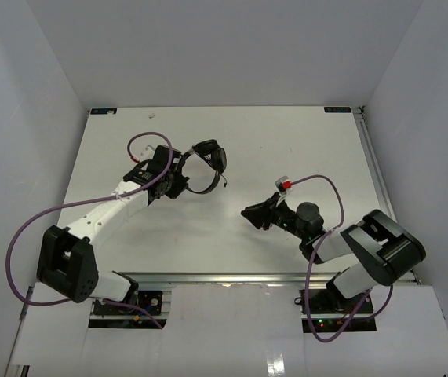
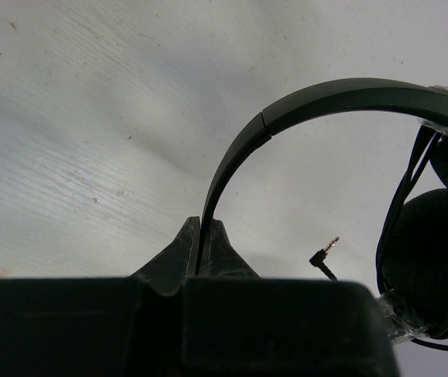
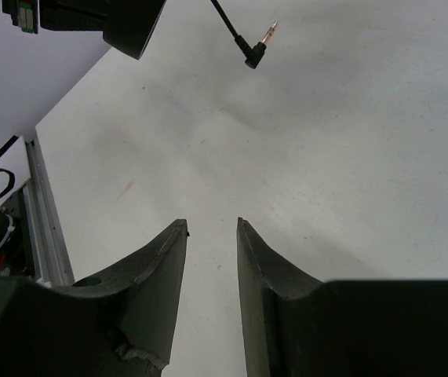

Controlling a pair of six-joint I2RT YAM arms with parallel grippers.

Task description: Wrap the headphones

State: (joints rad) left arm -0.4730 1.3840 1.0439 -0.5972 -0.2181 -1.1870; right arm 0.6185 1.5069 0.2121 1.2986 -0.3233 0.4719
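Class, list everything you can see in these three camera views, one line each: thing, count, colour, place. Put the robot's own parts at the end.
headphones: one, black, held up over the far left-centre of the table, headband pinched in the left gripper
plug: one, black with a gold tip, at the loose cable end, just above the table, beyond the right gripper
table: one, white, under everything
rails: two, silver, along the table's near and right edges
arms: two, white and black, bolted at the near edge
purple cables: two, purple, one looping along each arm
left gripper: one, black, shut on the headband
right gripper: one, black, open, holding nothing
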